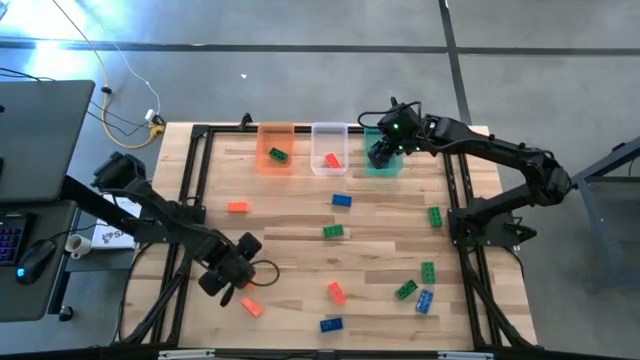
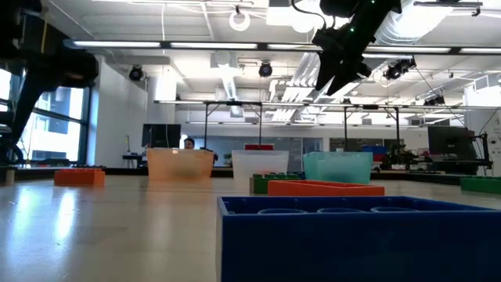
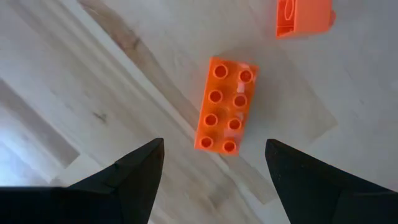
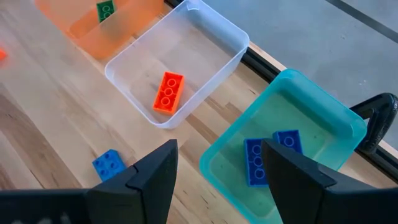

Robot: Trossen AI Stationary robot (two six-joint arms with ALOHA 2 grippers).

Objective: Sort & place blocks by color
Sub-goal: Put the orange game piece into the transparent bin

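The left claw (image 3: 211, 158) hangs wide open and empty over a red-orange studded plastic brick (image 3: 225, 106) lying flat on the pale wooden desk (image 1: 290, 210) near its front edge. The right claw (image 4: 217, 165), also parted and holding nothing, hovers above the translucent green tub (image 4: 323, 124), where two blue bricks (image 4: 268, 158) lie. The clear tub (image 4: 211, 37) beside it holds one orange brick (image 4: 168, 92); the orange tub (image 1: 276, 135) holds a green brick (image 1: 278, 154)
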